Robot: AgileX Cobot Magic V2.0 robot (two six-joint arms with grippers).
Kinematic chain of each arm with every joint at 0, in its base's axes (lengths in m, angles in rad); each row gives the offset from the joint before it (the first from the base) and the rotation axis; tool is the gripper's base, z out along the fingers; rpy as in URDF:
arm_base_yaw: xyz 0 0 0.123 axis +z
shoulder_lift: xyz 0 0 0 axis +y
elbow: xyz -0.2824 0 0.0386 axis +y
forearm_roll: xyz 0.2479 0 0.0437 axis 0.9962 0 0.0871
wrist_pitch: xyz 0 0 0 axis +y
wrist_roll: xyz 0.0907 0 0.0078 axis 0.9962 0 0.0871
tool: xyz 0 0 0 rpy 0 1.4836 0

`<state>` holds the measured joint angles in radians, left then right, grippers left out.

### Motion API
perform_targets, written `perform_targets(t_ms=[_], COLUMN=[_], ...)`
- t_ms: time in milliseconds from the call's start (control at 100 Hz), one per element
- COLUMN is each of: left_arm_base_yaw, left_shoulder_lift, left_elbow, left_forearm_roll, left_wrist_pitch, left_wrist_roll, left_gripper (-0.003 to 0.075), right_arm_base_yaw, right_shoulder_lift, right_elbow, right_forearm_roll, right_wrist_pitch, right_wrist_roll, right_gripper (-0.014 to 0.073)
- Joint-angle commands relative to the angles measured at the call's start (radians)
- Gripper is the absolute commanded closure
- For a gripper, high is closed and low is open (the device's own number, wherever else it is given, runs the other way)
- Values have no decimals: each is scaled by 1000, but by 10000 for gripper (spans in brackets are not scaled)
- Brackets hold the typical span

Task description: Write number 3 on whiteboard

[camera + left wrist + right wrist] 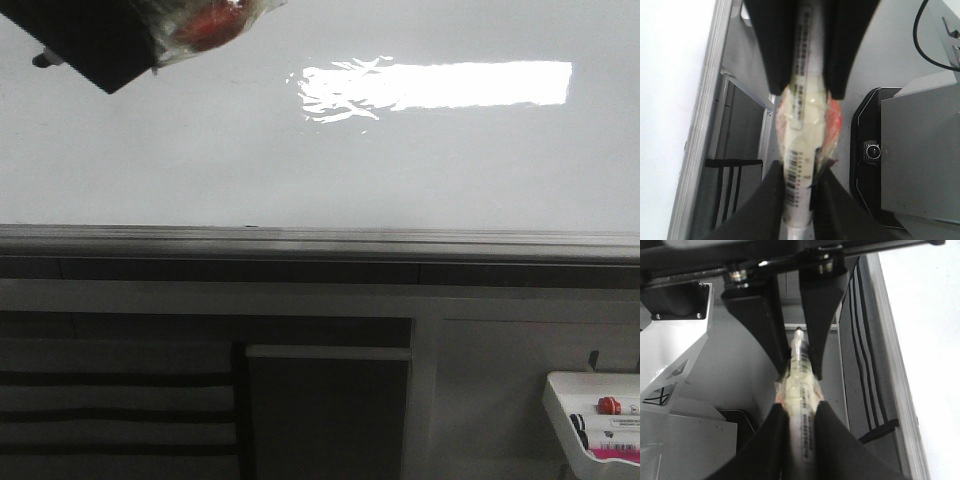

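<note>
Whiteboard (300, 160) blank | one marker (802, 150) | both jaws gripping it

No readable text is showing anywhere. Barcode-like black print is running along the marker (801, 150) barrel, and a pink label is showing on a marker (612, 438) in the tray (560, 400), both illegible.
</note>
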<state>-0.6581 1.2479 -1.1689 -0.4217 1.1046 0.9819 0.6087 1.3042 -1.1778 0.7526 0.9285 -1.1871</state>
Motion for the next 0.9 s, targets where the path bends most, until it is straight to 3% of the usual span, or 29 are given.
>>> perform_targets(t_ms=[0,430,500,630,720,890], left_arm_base_yaw=[-9,-9,-9,-9,-9,-9], left_shoulder_lift=[-24,-24,-24,-24,-24,-24], left_elbow=[-35,-35,-35,-35,-35,-35], left_forearm_roll=[-38,-38,-35,-35,-35,-35], left_wrist_pitch=[-31,-53,-62,-68,-97,-138], left_wrist_roll=[-7,-28,-28,-28,-28,-28], left_gripper=[739,721,654,421,311,303], right_arm_base_yaw=[3,3,3,3,3,3], right_shoulder_lift=[-21,-21,-21,-21,-21,-28], right_elbow=[-37,-37,-37,-37,-37,-41], right_forearm_roll=[39,39,39,39,39,20], right_wrist_pitch=[-24,-24,-24,-24,-24,-28], right_wrist_roll=[-10,-10,-10,-10,-10,11], right_gripper=[594,595,598,670,671,665])
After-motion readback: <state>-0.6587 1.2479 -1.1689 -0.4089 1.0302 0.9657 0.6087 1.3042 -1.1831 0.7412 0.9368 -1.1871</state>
